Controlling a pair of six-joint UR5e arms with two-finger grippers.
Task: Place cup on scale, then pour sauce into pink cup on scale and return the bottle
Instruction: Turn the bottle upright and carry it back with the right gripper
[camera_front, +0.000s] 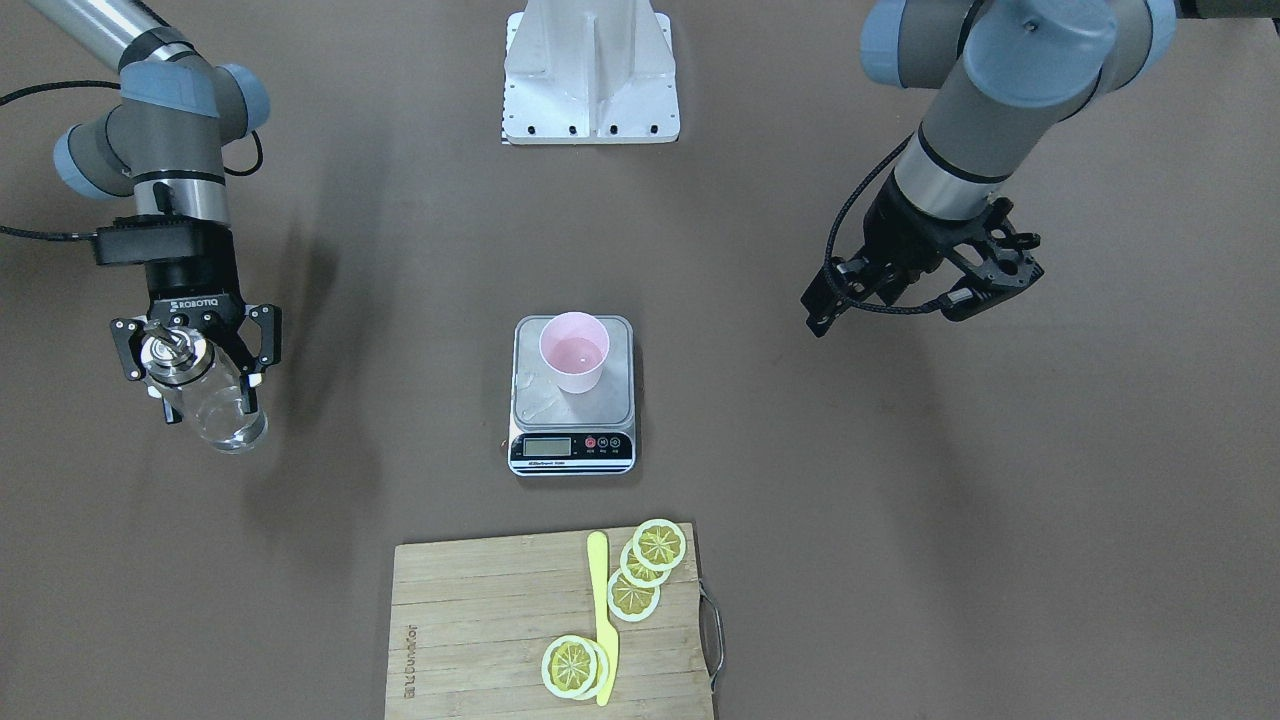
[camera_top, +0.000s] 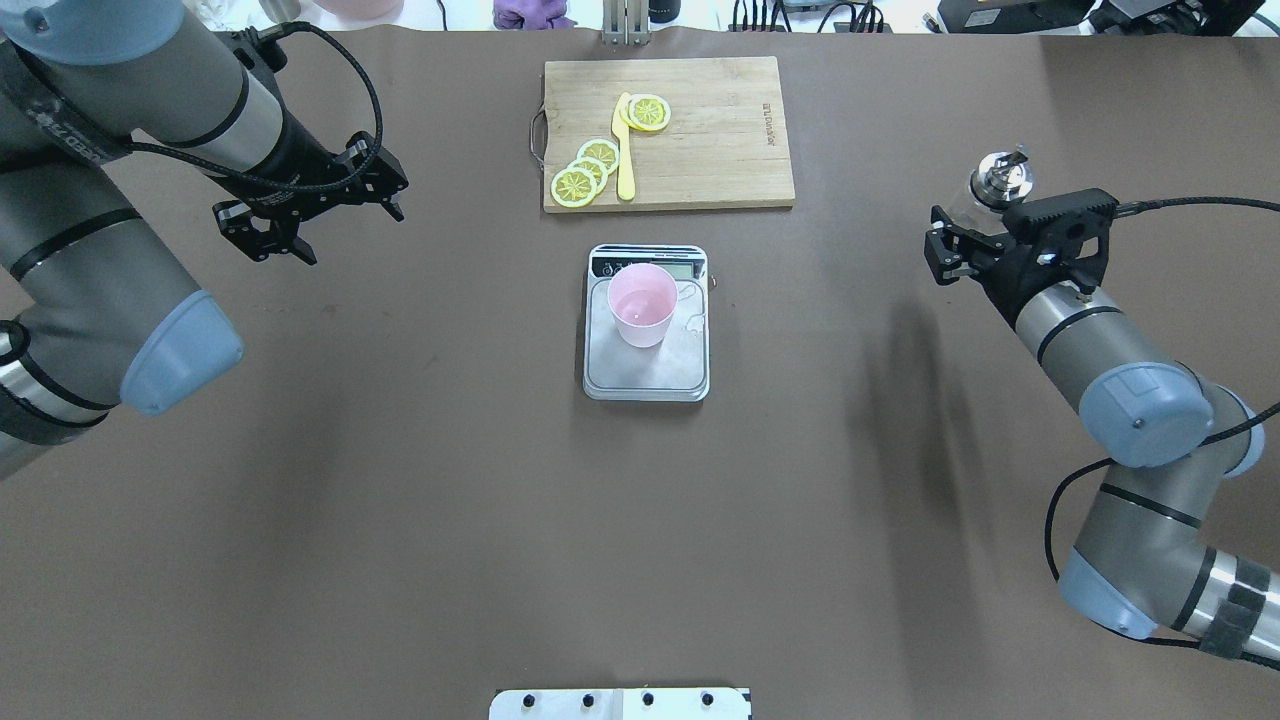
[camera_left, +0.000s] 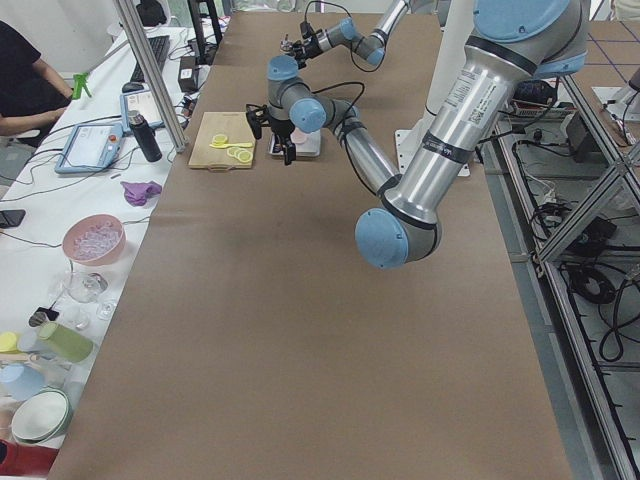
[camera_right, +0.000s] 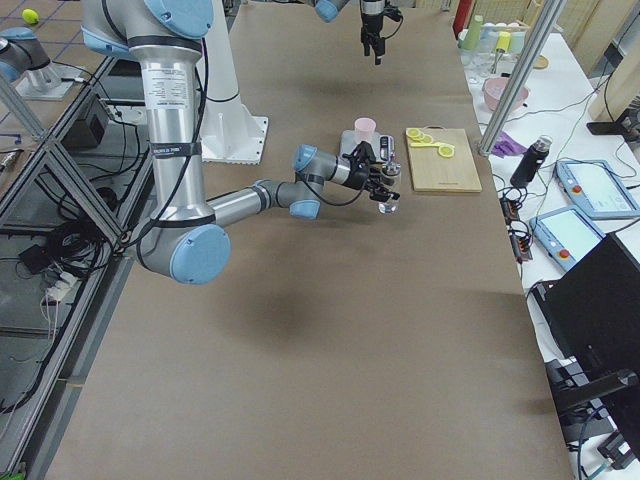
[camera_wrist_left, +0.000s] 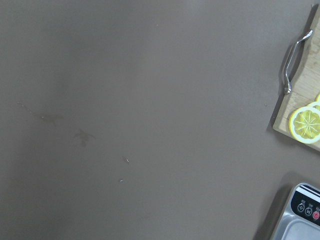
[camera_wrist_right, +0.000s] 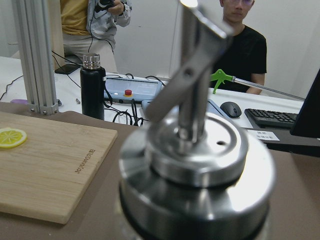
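Brown table (camera_front: 900, 520); cup (camera_front: 573, 352) stands on scale (camera_front: 527, 400), centre; right gripper (camera_front: 196, 372) clamped on upright bottle (camera_front: 225, 420), well apart; left gripper (camera_front: 890, 300) spread, empty; pour status unclear; next, probably set bottle down.

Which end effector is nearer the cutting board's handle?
Left. Left end effector hangs off the board's handle end; right end effector, gripping the bottle, sits off the opposite end.
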